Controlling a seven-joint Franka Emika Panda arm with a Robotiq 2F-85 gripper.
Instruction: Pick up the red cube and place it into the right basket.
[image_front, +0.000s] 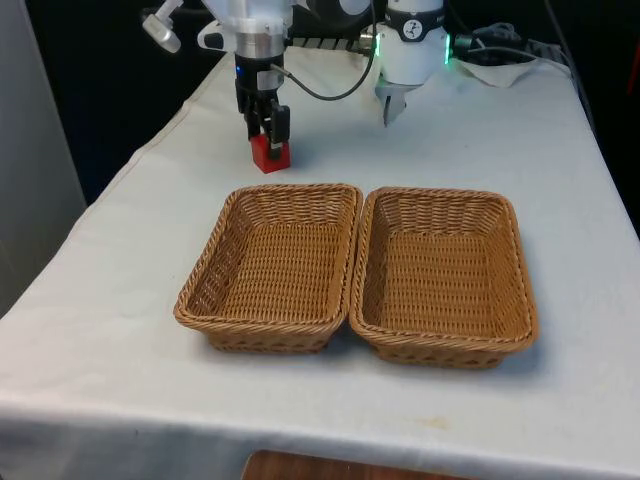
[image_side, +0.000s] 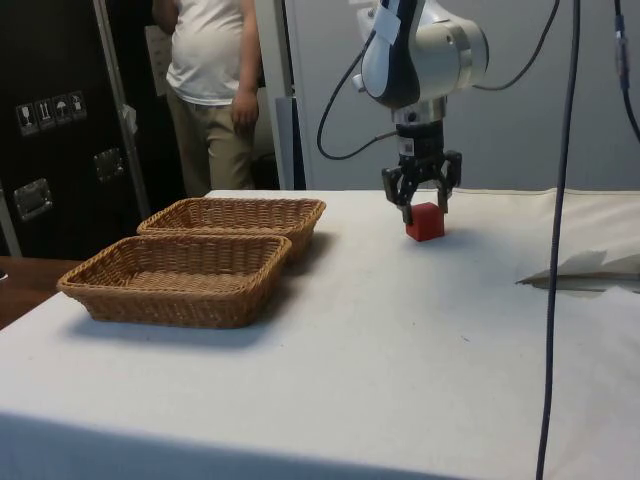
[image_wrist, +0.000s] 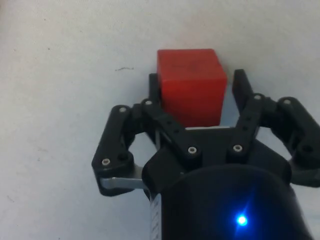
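White cloth covers the worktop (image_front: 120, 330), and two wicker baskets sit on it side by side, their long rims touching. Seen from the front, the left basket (image_front: 272, 268) and the right basket (image_front: 443, 275) lie nearer the camera than the cube, and both hold nothing. In the side view the same pair appears as a near basket (image_side: 178, 278) and a far basket (image_side: 236, 218).

Beyond the left basket's far rim, close to it but apart, the red cube (image_front: 270, 153) rests on the cloth. The hand (image_front: 268, 132) is down over the cube, pointing straight at the worktop. The side view shows the hand (image_side: 422, 203) low around the cube (image_side: 425, 221), whose base sits on the cloth. From the wrist, the cube (image_wrist: 190, 85) stands between the two black fingers (image_wrist: 242, 89); one finger lies along one cube face, while a narrow gap shows between the other finger and the opposite face. So the hand (image_wrist: 197, 92) is partly open, straddling the cube without a firm grip on it.

Behind the far basket, past the worktop's edge, a person (image_side: 212, 90) in a white shirt and tan trousers stands in front of dark cabinets (image_side: 55, 120).
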